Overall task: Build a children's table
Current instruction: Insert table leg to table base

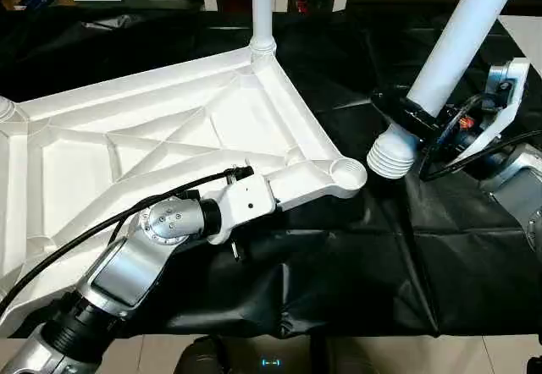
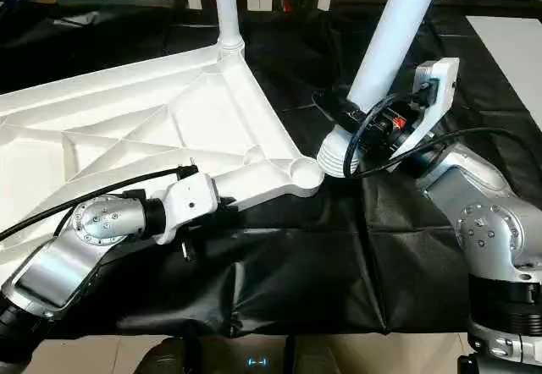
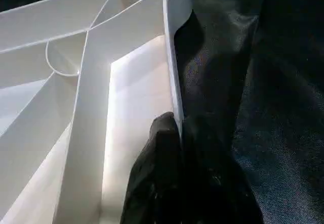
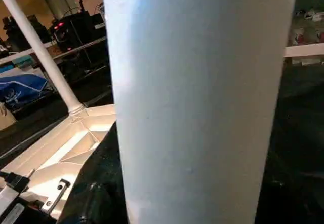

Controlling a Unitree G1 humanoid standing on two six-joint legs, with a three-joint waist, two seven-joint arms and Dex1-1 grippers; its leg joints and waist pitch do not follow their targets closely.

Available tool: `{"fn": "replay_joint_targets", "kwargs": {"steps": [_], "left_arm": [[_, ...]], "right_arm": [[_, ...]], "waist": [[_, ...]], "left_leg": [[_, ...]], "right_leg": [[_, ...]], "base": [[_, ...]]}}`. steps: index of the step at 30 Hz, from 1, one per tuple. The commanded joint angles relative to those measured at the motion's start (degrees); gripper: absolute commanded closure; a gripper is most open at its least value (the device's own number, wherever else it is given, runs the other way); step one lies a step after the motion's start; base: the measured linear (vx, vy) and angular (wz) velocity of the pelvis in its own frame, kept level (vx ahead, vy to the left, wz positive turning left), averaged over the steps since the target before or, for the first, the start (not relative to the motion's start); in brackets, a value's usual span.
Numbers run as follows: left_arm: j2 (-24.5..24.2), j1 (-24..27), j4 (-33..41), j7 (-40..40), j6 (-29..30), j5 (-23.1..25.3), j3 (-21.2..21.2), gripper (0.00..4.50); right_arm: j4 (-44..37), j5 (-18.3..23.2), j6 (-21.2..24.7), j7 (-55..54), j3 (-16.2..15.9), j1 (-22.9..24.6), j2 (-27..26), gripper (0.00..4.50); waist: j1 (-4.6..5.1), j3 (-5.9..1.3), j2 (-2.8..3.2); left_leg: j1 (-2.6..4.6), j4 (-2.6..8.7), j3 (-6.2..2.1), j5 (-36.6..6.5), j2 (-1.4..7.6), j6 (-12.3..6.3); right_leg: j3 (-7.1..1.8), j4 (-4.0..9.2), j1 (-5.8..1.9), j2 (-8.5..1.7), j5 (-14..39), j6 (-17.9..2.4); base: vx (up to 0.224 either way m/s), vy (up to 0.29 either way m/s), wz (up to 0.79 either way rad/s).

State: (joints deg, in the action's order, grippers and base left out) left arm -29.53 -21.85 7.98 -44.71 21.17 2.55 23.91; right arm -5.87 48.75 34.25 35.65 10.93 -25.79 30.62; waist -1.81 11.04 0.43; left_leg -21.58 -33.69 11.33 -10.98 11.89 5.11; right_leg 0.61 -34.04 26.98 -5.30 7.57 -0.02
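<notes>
— One leg (image 1: 457, 44) was in the right gripper's (image 2: 373, 129) jaws, ribbed end just beside the tabletop's (image 1: 169, 129) empty corner socket (image 1: 347, 171)?

— Yes; left gripper (image 3: 177, 133) pinched the tabletop's rim on the worktop (image 1: 356, 281). Best to upright the leg over that socket before pressing.

Left hand (image 3: 174, 148) clamped, right hand (image 2: 373, 129) gripping

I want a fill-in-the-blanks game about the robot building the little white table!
1. The tabletop lies with its ribbed underside facing ____.
2. The loose leg is held by the robot's ____ gripper.
3. The left gripper has its jaws on the tabletop's ____.
4. The number of legs already standing in the far corner socket is ____.

Missing words: up; right; rim; one
</notes>
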Motion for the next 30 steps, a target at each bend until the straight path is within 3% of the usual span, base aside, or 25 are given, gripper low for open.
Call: {"fn": "replay_joint_targets", "kwargs": {"steps": [1, 8, 9, 13, 14, 15, 18, 20, 25, 30], "left_arm": [[-1.35, 2.92, -4.33, -1.39, 2.01, 2.66, 3.02, 4.5], [-3.42, 5.56, -2.89, -4.52, -2.25, 1.35, 3.94, 4.5], [-3.97, 6.35, -2.42, -5.92, -3.96, 0.6, 4.17, 4.5], [-4.29, 6.9, -2.14, -6.87, -5.06, -0.11, 3.94, 4.5], [-4.49, 6.98, -1.94, -7.13, -5.1, -0.31, 3.79, 4.5], [-4.49, 6.98, -1.94, -7.13, -5.1, -0.31, 3.79, 4.5], [-4.76, 7.06, -1.86, -7.76, -5.99, -0.59, 3.65, 4.5], [-5.12, 7.42, -1.63, -8.2, -6.71, -0.72, 3.4, 4.5], [-5.15, 7.57, -1.51, -8.5, -7.14, -0.7, 3.18, 4.5], [-5.23, 7.87, -1.56, -8.69, -7.44, -0.44, 3.19, 4.5]], "right_arm": [[-0.14, -0.31, -0.42, 0.55, 1.2, -0.98, -0.02, 2.62], [2.03, 4.41, 2.72, -2.89, 4.36, -1.9, -2.63, 2.62], [3.35, 8.17, 5.94, -6.06, 6.31, -2.76, -3.54, 2.62], [6.56, 15.43, 11.34, -13.44, 10.24, -5.02, -5.18, 2.62], [8.32, 18.52, 12.2, -15.9, 12.16, -6.47, -5.93, 2.62], [8.32, 18.52, 12.2, -15.9, 12.16, -6.47, -5.93, 2.63], [10.57, 24.01, 13.48, -20.42, 14.74, -8.42, -7.01, 2.63], [12.19, 31.74, 14.91, -27.23, 17.5, -10.25, -8.5, 2.63], [13.16, 39.21, 15.66, -36.39, 20.02, -11.59, -9.98, 2.63], [13.35, 46.52, 13.58, -46.45, 21.83, -12.84, -11.77, 2.63]], "waist": [[0.18, -4.3, -0.78], [0.29, -4.24, -0.89], [0.34, -4.2, -1.0], [0.27, -4.13, -0.84], [0.26, -3.99, -0.93], [0.24, -3.93, -0.95], [0.23, -3.74, -0.94], [0.33, -3.42, -0.92], [0.31, -3.28, -0.96], [0.38, -3.11, -0.97]], "left_leg": [[0.39, 3.95, 0.29, -7.94, -0.22, -3.77], [0.35, 4.08, 0.26, -7.5, -0.29, -4.01], [0.28, 4.1, 0.25, -7.43, -0.31, -4.01], [0.92, 4.14, 0.53, -6.54, -0.34, -3.77], [0.74, 4.26, 0.53, -6.5, -0.39, -3.68], [0.82, 4.27, 0.56, -6.53, -0.44, -3.58], [0.72, 4.34, 0.63, -6.25, -0.44, -3.01], [0.69, 4.47, 0.64, -6.71, -0.55, -2.7], [0.96, 4.67, 0.78, -7.41, -0.62, -1.81], [0.65, 4.87, 0.74, -7.2, -0.75, -0.82]], "right_leg": [[-0.97, 3.86, -3.71, -0.53, 15.96, -11.21], [-0.99, 3.84, -3.74, -0.53, 15.71, -11.17], [-0.99, 3.82, -3.79, -0.5, 15.6, -11.15], [-1.07, 3.76, -3.36, -0.23, 14.32, -11.45], [-1.06, 3.73, -3.43, -0.25, 14.37, -11.39], [-1.08, 3.74, -3.41, -0.23, 14.45, -11.29], [-1.05, 3.67, -3.37, -0.19, 13.61, -10.82], [-1.04, 3.78, -3.3, -0.15, 13.97, -10.16], [-1.08, 3.94, -3.06, -0.02, 14.72, -8.64], [-0.98, 3.85, -3.11, 0.07, 13.75, -7.53]], "base": [[0.0, 0.0, 0.0], [0.0, 0.0, 0.0], [0.0, 0.0, 0.0], [0.0, 0.0, 0.0], [0.0, 0.0, 0.0], [0.0, 0.0, 0.0], [0.0, 0.0, 0.0], [0.0, 0.0, 0.0], [0.0, 0.0, 0.0], [0.0, 0.0, 0.0]]}}
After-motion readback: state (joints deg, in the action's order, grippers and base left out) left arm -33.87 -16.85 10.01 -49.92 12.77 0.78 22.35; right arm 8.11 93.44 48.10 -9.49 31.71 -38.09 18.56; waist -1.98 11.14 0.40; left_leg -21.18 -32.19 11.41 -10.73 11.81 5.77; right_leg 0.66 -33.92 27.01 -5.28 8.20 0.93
